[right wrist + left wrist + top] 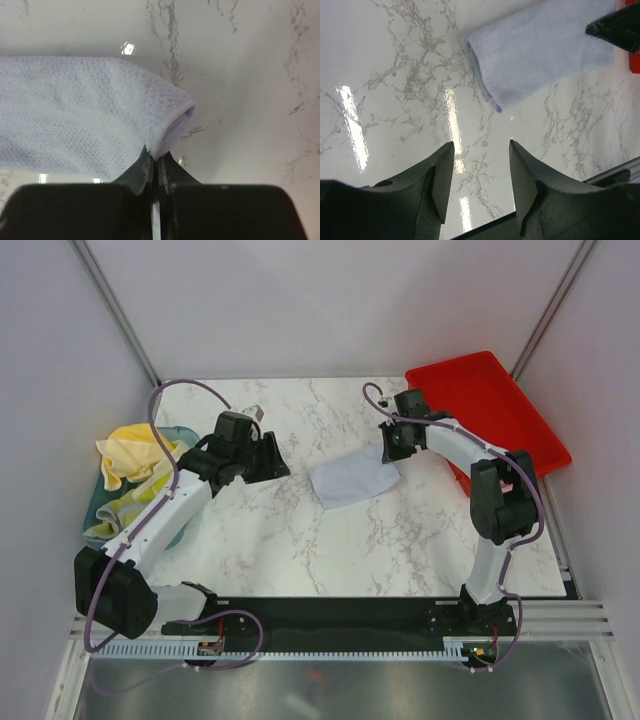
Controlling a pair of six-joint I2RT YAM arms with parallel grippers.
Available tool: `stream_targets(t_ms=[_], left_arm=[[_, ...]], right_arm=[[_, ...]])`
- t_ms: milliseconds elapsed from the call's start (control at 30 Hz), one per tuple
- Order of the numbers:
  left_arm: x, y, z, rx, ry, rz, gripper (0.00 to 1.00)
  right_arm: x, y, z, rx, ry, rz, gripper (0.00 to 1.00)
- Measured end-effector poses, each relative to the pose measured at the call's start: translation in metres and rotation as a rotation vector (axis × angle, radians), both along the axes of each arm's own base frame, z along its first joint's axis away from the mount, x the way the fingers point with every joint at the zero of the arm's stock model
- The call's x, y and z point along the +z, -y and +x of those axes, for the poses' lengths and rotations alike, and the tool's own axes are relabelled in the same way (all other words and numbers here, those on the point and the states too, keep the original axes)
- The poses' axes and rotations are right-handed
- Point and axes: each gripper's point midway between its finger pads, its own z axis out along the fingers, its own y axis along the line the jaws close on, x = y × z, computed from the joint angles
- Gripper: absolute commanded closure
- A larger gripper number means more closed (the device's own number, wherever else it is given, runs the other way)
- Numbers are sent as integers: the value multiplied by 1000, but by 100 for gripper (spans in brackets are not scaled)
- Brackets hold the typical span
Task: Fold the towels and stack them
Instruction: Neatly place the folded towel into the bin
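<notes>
While the right tool (154, 162) is clenched on the near edge of the grey towel (80, 110), its tips pressed together with a pinch of cloth between them, the step in hand looks like spreading out a folded towel rather than folding it. The cloth lies doubled on the desk (250, 60), its rounded fold just ahead of the tips.

The next move, I judge, calls for the left tool to grip the towel's edge as well, so that the two can spread it out on the desk.

The left tool (481, 150) is released, with nothing between its fingers and bare desk beneath. The towel lies ahead of it, apart. Yellow towels (125, 455) wait in the tub (97, 502) out to its left, so much of the task seems to remain.

Only the right wrist view shows the pinch. The top view hides it under the tool, yet alone shows the whole tray and the tub. The left wrist view shows the towel's doubled far side.
</notes>
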Motion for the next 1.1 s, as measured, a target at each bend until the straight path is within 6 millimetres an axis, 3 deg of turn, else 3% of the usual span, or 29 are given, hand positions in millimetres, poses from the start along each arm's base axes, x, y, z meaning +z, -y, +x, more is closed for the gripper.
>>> stream_targets(t_ms=[100, 267, 333, 367, 500, 667, 867, 1100], left_arm=[[-6, -1, -2, -9, -12, 9, 46], [-29, 19, 3, -53, -70, -58, 62], [-47, 34, 13, -82, -103, -91, 69], [-55, 40, 18, -92, -117, -103, 71], [-91, 61, 34, -135, -180, -125, 75], [-110, 77, 59, -151, -182, -131, 76], [-123, 83, 94, -136, -152, -104, 78], [-150, 69, 111, -99, -174, -47, 79]], right_arm=[[-1, 4, 9, -7, -6, 18, 89], [-28, 5, 1, -10, -83, 29, 77], [-35, 4, -2, -9, -107, 37, 70], [-36, 3, -2, -7, -113, 44, 61], [-34, 3, -1, -19, -126, 89, 52], [-31, 17, -2, -67, -136, 129, 35], [-33, 17, -8, -88, -140, 198, 32], [-33, 7, -9, -63, -91, 270, 32]])
